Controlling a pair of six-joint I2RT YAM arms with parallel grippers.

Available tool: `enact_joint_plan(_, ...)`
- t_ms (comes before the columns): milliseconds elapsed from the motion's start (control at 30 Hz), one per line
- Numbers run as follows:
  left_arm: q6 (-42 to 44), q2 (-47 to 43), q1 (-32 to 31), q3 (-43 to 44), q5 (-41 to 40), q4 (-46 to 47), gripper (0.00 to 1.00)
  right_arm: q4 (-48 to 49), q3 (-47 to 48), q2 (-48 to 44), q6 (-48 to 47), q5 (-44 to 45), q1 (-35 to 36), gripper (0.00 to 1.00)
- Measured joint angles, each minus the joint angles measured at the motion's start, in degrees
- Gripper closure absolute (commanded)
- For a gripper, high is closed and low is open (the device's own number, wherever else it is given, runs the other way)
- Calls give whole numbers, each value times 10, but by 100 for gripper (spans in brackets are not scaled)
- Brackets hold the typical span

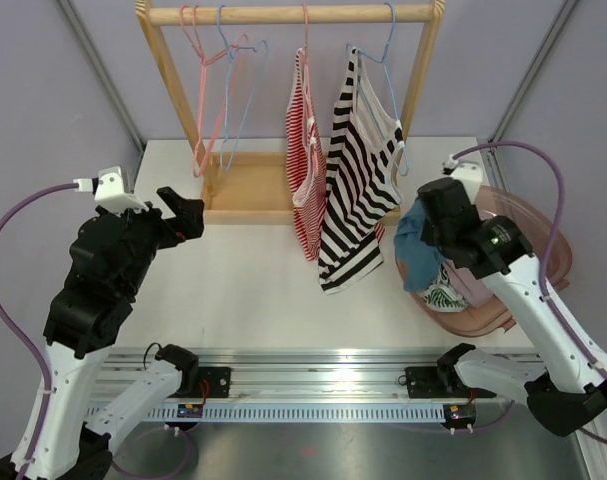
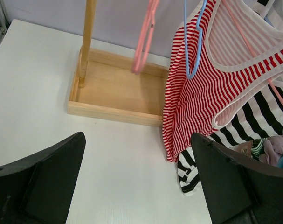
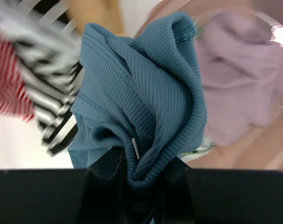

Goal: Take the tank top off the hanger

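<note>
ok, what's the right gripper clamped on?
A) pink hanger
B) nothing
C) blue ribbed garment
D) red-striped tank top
C: the right gripper is shut on the bunched blue ribbed garment; the red-striped tank top hangs on the rack.
</note>
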Motion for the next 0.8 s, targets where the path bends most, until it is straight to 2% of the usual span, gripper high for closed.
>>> enact_joint_plan(200, 7, 3, 0, 2, 25, 1, 1, 2, 37, 21, -48, 10, -214, 100)
enact_joint_plan(233, 8, 5, 0, 4, 31, 1, 1, 8, 35, 30, -50, 6, -248, 96)
enact_joint_plan(267, 8, 9, 0, 8, 35, 0, 1, 17, 30, 38, -51, 0, -273, 84)
enact_joint_plan(300, 8, 12, 0, 13, 40, 1, 1, 31, 23, 44, -51, -6, -292, 67)
enact_joint_plan(333, 8, 17, 0, 20, 45, 1, 1, 43, 14, 52, -50, -14, -309, 33)
enact_joint_plan(433, 9, 36, 0, 55, 56, 3, 1, 66, -4, 92, -49, -17, -341, 17)
enact_joint_plan(467, 9, 44, 0, 71, 57, 5, 1, 68, -6, 97, -49, -17, -344, 1)
enact_joint_plan(600, 10, 89, 0, 141, 68, 5, 1, 73, -12, 111, -47, -17, -345, 0)
enact_joint_plan(800, 10, 164, -21, 225, 92, 10, 1, 81, 7, 62, -52, -31, -345, 1)
